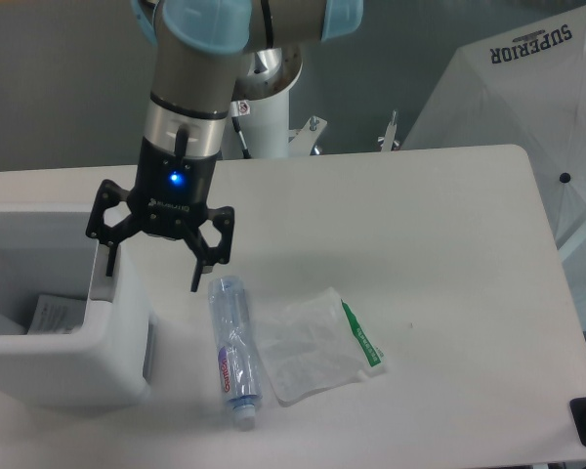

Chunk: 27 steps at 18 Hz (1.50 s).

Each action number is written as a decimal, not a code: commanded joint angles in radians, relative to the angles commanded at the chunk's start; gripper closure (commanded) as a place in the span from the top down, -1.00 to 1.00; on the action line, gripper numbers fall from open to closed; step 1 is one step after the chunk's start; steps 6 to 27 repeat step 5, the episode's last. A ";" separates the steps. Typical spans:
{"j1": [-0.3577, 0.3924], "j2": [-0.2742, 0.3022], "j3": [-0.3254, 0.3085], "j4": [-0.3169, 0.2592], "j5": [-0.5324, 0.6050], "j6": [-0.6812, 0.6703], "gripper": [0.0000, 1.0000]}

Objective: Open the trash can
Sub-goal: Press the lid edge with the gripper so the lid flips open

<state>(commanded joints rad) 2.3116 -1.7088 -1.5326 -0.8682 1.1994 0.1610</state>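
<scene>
The trash can [68,366] is a boxy white bin at the left edge of the table. Its top stands open, no lid lies over it, and a piece of paper [51,313] shows inside. My gripper [152,276] hangs over the can's right rim, open with its black fingers spread wide. The left finger [107,262] is right at the rim, and I cannot tell if it touches. The right finger [197,278] hangs over the table just beyond the can. Nothing is held between them.
A clear plastic bottle [232,357] lies on the table [420,244] just right of the can, below the right finger. Beside it are a clear plastic bag [313,344] and a green packet [361,334]. A white canopy [527,98] stands past the table's right edge.
</scene>
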 joint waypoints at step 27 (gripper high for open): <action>0.026 -0.009 0.011 0.000 0.138 0.061 1.00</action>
